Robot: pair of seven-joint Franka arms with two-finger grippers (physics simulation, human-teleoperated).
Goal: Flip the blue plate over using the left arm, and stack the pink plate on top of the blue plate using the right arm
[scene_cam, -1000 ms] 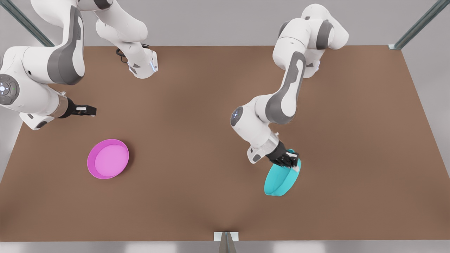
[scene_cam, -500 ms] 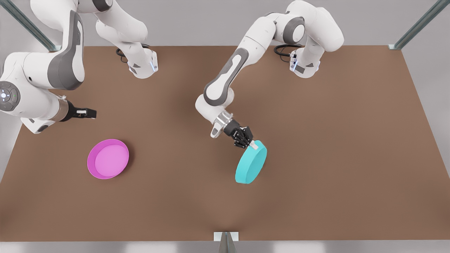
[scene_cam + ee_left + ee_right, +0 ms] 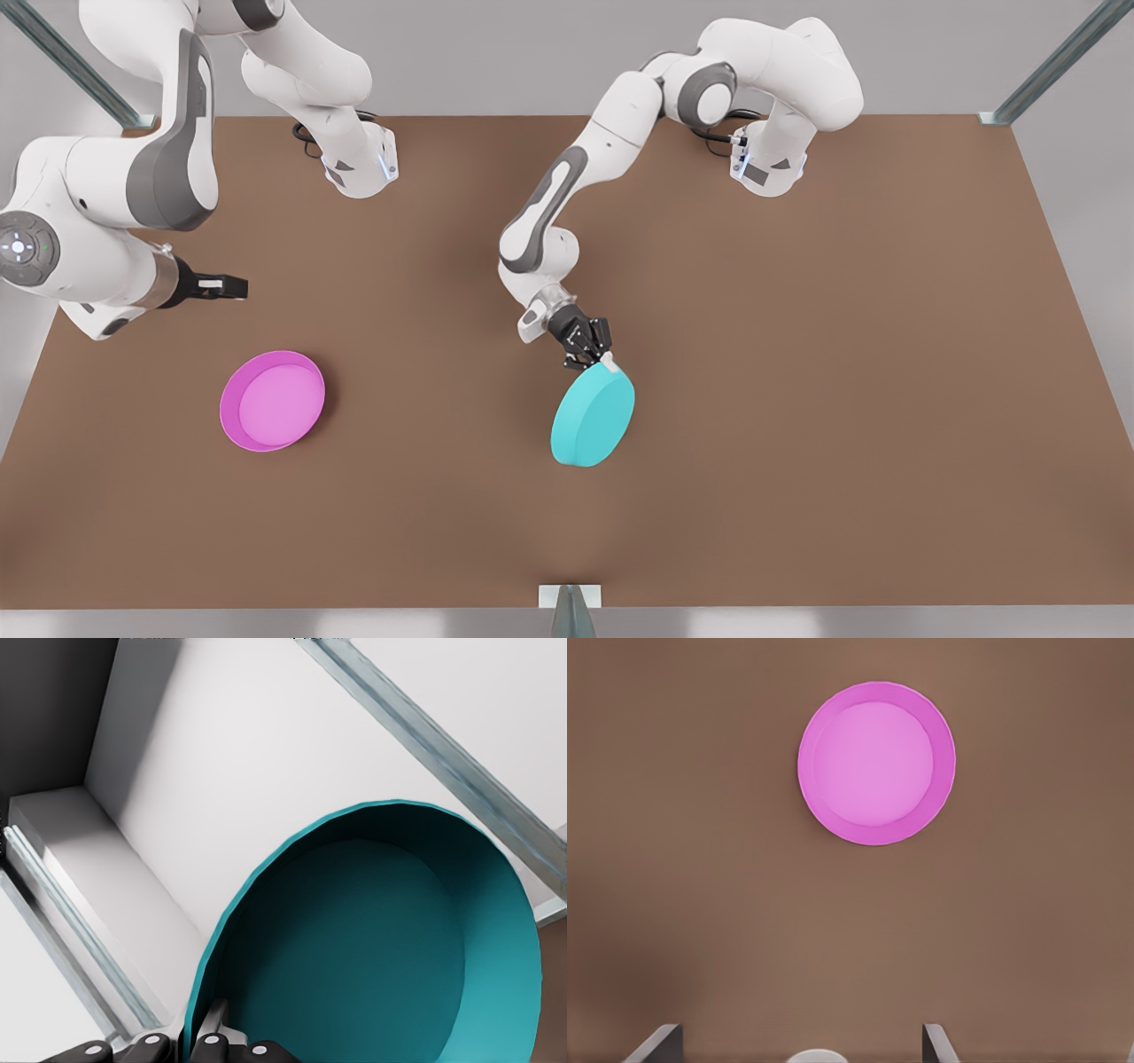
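The blue plate [image 3: 592, 416] hangs tilted just above the table's middle, its plain underside facing the front camera. My left gripper [image 3: 601, 359] is shut on the plate's rim at the far edge. The left wrist view looks into the blue plate's hollow inside [image 3: 381, 948], with a fingertip [image 3: 208, 1041] pinching the rim. The pink plate [image 3: 273, 400] lies right side up on the table at the front view's left, and it is seen from above as the pink plate [image 3: 875, 764] in the right wrist view. My right gripper [image 3: 232, 285] hovers open behind the pink plate, apart from it.
Both arm bases [image 3: 359, 168] [image 3: 766, 168] stand at the table's back edge. Metal frame struts [image 3: 1054, 62] run off the back corners, and a small bracket [image 3: 570, 595] sits at the middle of the front edge. Bare brown tabletop [image 3: 886, 399] lies at the front view's right.
The left arm has carried the blue plate toward the front view's left and turned it over, so its underside now faces up. The right arm has barely moved.
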